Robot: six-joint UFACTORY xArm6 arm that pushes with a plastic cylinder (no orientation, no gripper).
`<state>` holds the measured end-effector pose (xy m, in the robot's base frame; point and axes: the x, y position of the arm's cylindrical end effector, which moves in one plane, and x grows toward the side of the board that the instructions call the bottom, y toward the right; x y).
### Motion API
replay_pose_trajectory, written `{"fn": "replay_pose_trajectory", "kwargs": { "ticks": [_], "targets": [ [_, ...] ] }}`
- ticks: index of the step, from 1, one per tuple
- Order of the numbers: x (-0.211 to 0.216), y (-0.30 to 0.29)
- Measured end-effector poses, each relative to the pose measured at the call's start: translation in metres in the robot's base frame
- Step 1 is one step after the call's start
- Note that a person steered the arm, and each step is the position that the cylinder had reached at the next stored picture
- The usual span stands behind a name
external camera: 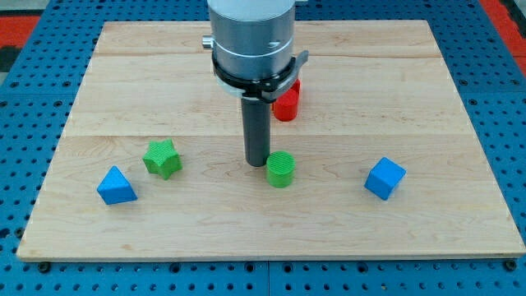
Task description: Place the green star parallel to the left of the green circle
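Note:
The green star (163, 158) lies on the wooden board (394, 90) at the view's lower left. The green circle (280, 169), a short cylinder, stands near the board's middle, well to the star's right and slightly lower in the view. My tip (258, 162) rests on the board just left of the green circle, close to touching it, and far to the right of the star.
A blue triangular block (116, 187) lies below-left of the star. A blue cube (385, 178) sits at the lower right. A red block (287, 103) stands behind the rod, partly hidden by the arm's grey body (251, 37).

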<state>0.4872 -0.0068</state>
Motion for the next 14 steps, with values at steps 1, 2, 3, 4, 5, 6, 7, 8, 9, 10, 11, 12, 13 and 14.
{"fn": "replay_pose_trajectory", "kwargs": {
  "ticks": [1, 2, 3, 4, 5, 6, 7, 8, 9, 10, 11, 12, 13, 14],
  "targets": [
    [-0.010, 0.022],
    [-0.001, 0.015],
    [-0.019, -0.015],
    [-0.063, -0.065],
    [-0.067, -0.137],
    [-0.040, -0.158],
    [0.013, -0.119],
    [0.000, -0.106],
    [-0.018, -0.142],
    [-0.011, -0.152],
    [-0.001, -0.226],
    [0.055, -0.238],
    [0.104, -0.171],
    [0.082, -0.105]
  ]
}}
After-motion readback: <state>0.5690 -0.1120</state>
